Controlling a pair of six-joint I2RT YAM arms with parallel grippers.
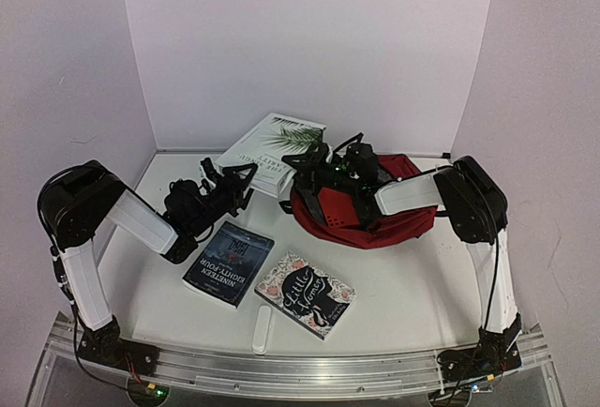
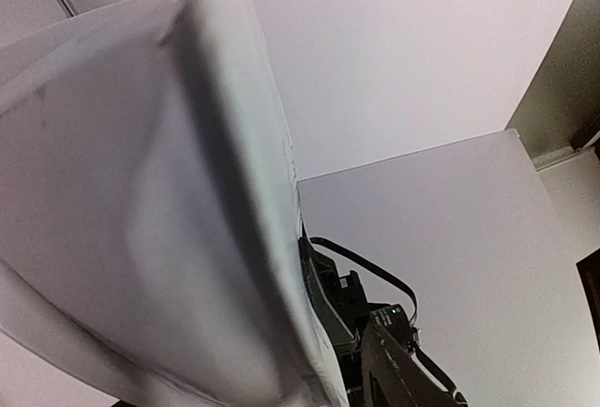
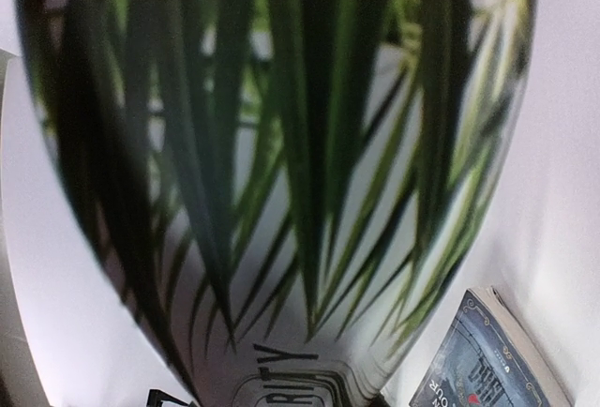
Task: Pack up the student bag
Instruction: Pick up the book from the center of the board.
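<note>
The student bag (image 1: 380, 218) lies slumped right of centre toward the far side of the table, under the right arm's wrist, and its mouth is too hidden to tell how wide it gapes. Just left of it the white palm-leaf book (image 1: 267, 144) is tilted up off the table. The right gripper (image 1: 314, 158) sits at the book's right edge and looks clamped on it, since the cover fills much of the right wrist view. The left gripper (image 1: 225, 184) is at the book's left edge with the pale back cover pressed close. I cannot tell whether its jaws are apart or already gripping.

The step in hand seems to be getting this book into the bag. To do it well, both edges need a firm hold before any lift. Then the book should be tipped spine-first toward the opening, slowly, so the soft fabric does not fold shut.
</note>
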